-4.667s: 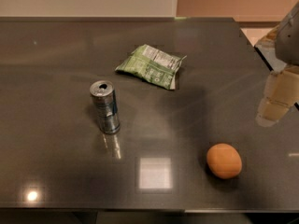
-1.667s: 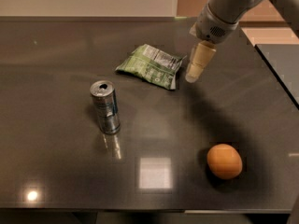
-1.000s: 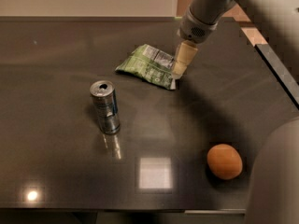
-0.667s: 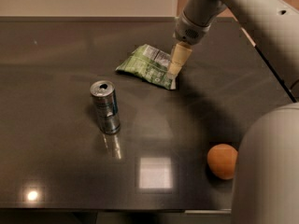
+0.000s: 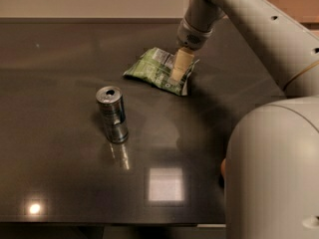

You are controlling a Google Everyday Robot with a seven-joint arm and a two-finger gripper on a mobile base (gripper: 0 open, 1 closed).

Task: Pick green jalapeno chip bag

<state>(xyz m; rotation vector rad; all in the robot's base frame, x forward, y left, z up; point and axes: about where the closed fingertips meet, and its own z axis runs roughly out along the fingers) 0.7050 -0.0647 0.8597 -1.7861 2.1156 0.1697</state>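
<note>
The green jalapeno chip bag (image 5: pixel 153 71) lies flat on the dark table (image 5: pixel 60 59), in the upper middle of the camera view, its white label panel facing up. The gripper (image 5: pixel 178 69) reaches down from the upper right and hovers just above the bag's right end, its cream-coloured fingers (image 5: pixel 180 63) over the bag's right edge. The arm crosses the right side of the view.
A silver drink can (image 5: pixel 112 113) stands upright left of centre, in front of the bag. The orange fruit (image 5: pixel 224 167) shows only as a sliver at the right, behind the arm's large grey body (image 5: pixel 274 173). The table's front edge runs along the bottom.
The gripper has moved left across the table from the right edge and come down to just above the bag's right end. The arm's body now covers most of the orange fruit.
</note>
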